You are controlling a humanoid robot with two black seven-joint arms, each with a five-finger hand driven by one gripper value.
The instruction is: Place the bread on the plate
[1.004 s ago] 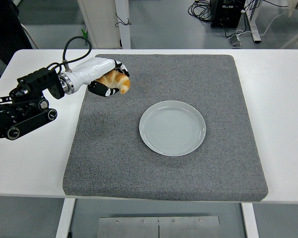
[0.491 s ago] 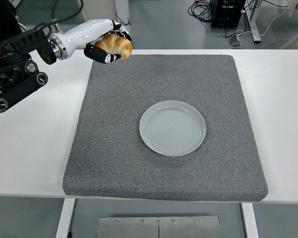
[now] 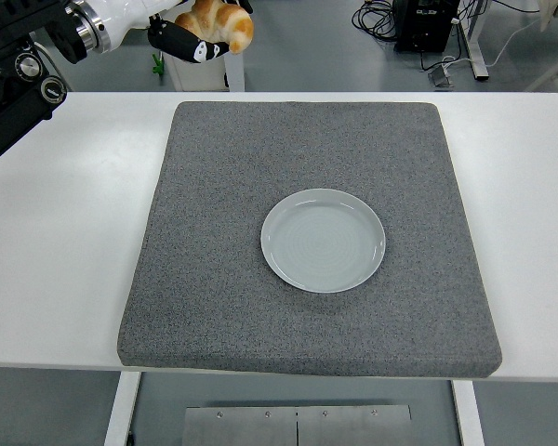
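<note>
My left hand [image 3: 197, 30] is at the picture's top left, raised high above the table, and its fingers are shut on the bread [image 3: 223, 26], a golden-brown roll. The pale grey plate [image 3: 324, 240] lies empty near the middle of the dark grey mat [image 3: 214, 279], well below and to the right of the hand. The right arm does not show.
The mat covers most of the white table [image 3: 65, 242]. Beyond the table's far edge are white furniture legs [image 3: 229, 46] and cables and a black box [image 3: 426, 23] on the floor.
My left hand has lifted the bread from just above the mat's far left corner, up and away to the picture's top. The plate has not moved.
</note>
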